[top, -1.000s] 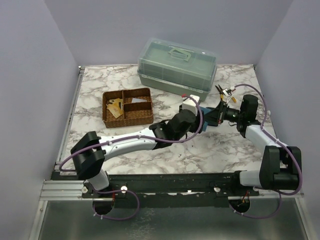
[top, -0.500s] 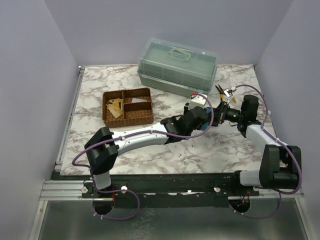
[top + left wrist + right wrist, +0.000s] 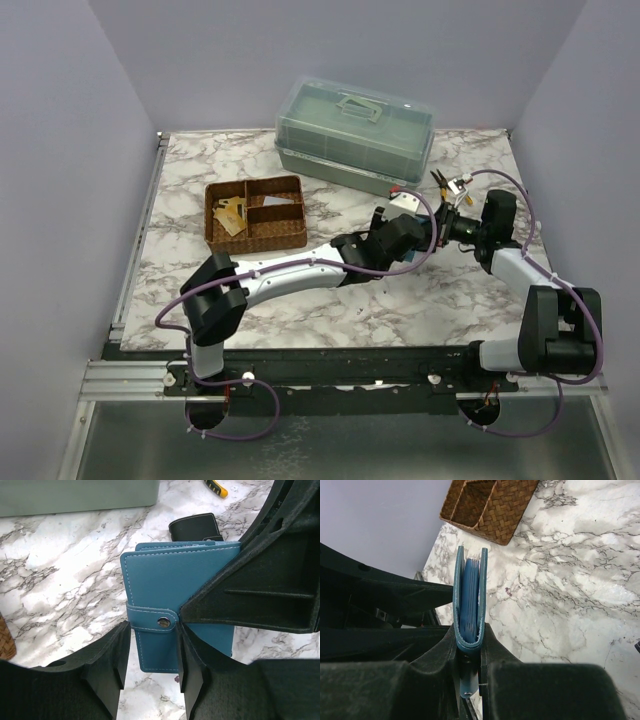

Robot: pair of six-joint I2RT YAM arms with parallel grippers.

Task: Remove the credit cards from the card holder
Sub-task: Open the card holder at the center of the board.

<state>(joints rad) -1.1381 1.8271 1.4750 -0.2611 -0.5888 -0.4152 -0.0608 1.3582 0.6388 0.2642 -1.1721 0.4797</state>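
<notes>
card holder [image 3: 170, 580] (snapped shut) is clamped at its spine by the right gripper [image 3: 469, 652] | its snap strap [image 3: 152, 621] is straddled by the left gripper [image 3: 152, 665], parted, nothing held

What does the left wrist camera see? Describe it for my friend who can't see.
A closed blue card holder, strap snapped, is clamped by the right gripper. The left gripper has a finger each side of the strap.

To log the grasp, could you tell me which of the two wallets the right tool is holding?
The teal-blue wallet, gripped by its spine in the right tool; the black wallet lies untouched on the table behind.
</notes>
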